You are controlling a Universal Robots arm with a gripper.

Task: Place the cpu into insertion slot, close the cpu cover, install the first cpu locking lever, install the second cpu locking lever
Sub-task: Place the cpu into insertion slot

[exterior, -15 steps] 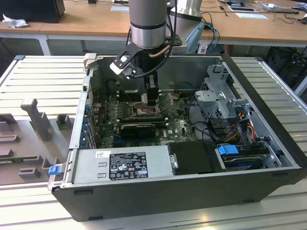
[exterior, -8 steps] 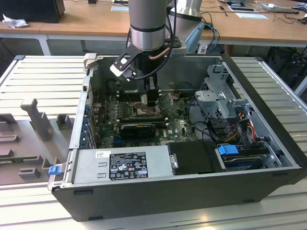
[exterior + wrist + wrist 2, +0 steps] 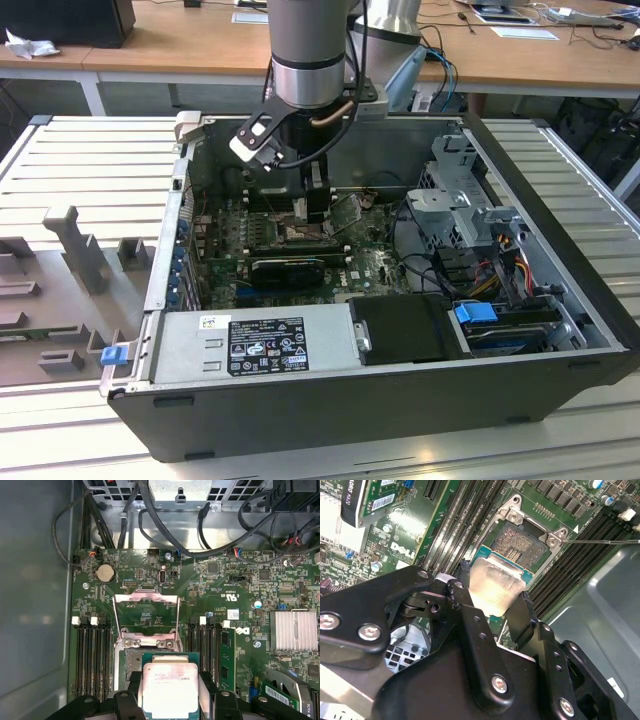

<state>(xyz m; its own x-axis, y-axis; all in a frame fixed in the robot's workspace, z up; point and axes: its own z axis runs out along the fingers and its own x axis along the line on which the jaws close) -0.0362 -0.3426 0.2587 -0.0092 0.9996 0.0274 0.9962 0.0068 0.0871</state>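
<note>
light: bright, even, from above | glare: cpu [image 3: 496,585] lid blown white | shadow: case [image 3: 350,410] interior dimmer | focus: soft

What the cameras keep from me around the cpu
In the second wrist view the pincer [image 3: 494,592] grips the cpu [image 3: 495,577], and its black fingers [image 3: 470,622] cover both flanks and the near edge of the chip, so I see little beyond its metal top; the chip hangs over one corner of the insertion slot [image 3: 519,541], hiding part of the pin field, and I cannot tell whether the two touch. In the first wrist view the picture's edge cuts the chip off. In the exterior view the arm [image 3: 310,60] blocks much of the socket area, and what the pincer carries is too small to tell
</note>
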